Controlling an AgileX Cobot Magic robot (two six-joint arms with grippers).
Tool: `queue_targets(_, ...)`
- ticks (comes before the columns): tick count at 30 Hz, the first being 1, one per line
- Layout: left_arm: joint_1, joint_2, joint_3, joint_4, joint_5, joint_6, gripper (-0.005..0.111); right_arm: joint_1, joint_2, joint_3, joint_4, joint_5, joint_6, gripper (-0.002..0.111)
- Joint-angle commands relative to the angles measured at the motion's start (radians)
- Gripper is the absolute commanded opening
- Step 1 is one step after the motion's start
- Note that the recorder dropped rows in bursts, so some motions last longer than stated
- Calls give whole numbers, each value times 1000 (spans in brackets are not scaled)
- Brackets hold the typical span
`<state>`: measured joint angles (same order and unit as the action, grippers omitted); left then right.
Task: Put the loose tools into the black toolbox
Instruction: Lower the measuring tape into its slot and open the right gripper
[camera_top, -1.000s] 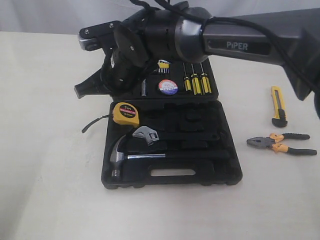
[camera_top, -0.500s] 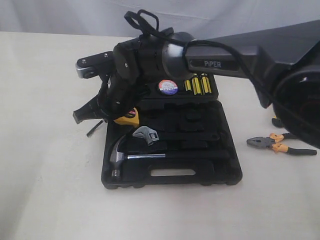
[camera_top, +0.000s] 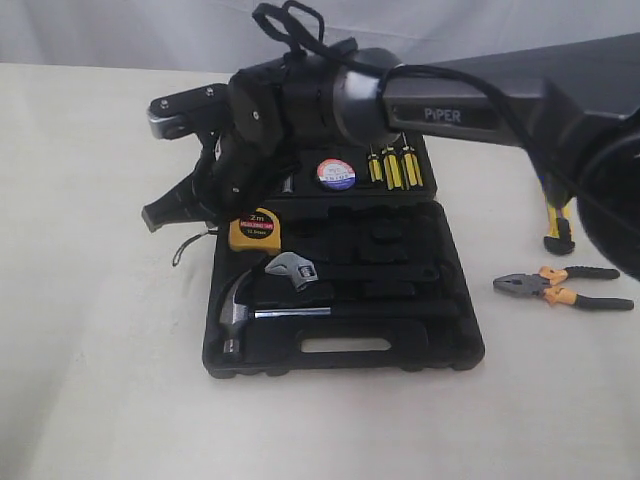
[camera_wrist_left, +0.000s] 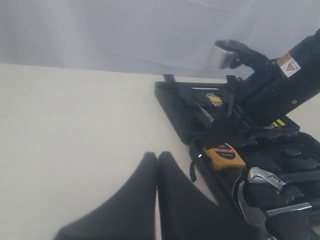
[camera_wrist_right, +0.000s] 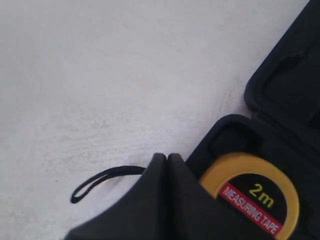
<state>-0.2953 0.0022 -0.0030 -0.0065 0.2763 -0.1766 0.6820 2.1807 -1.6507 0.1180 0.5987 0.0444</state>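
The black toolbox (camera_top: 345, 362) lies open in mid table. The yellow tape measure (camera_top: 253, 229) sits in its left slot, strap (camera_top: 185, 246) trailing onto the table. The black tape roll (camera_top: 336, 174) with blue-white label rests in the lid. My right gripper (camera_top: 157, 213) reaches across, shut and empty, its tips just left of the tape measure (camera_wrist_right: 250, 195) and above the strap loop (camera_wrist_right: 100, 181). The yellow-black utility knife (camera_top: 557, 228) and the pliers (camera_top: 562, 287) lie on the table to the right. My left gripper (camera_wrist_left: 156, 156) is shut, empty, over bare table beside the toolbox (camera_wrist_left: 175, 107).
A hammer (camera_top: 237, 310) and a wrench (camera_top: 292, 268) fill the box's lower slots. Yellow-handled screwdrivers (camera_top: 393, 168) stand in the lid. The right arm (camera_top: 460, 110) spans the back of the scene, covering part of the lid and the knife.
The right gripper dipped down over the tape measure, then rose a little and now sits left of it. The tape measure shows again in its slot.
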Motion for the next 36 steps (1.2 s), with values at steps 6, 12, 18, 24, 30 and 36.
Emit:
queue_targets(6,-6,-2,3,6,-4,-1,0,-6,-19,2,-100,35,59,-1)
queue_targets(12,-6,-2,3,6,-4,-1,0,-6,27,42,-164,32,122,-1)
queue_targets(18,-6,-2,3,6,-4,-1,0,-6,48,42,-164,23,120,-1)
queue_targets(24,-6,-2,3,6,-4,-1,0,-6,-24,33,-190,25,120,-1)
queue_targets(30,-6,-2,3,6,-4,-1,0,-6,-98,33,-384,132,223,-1)
queue_targets(36,-6,-2,3,6,-4,-1,0,-19,-177,93,-536,295,270,-1)
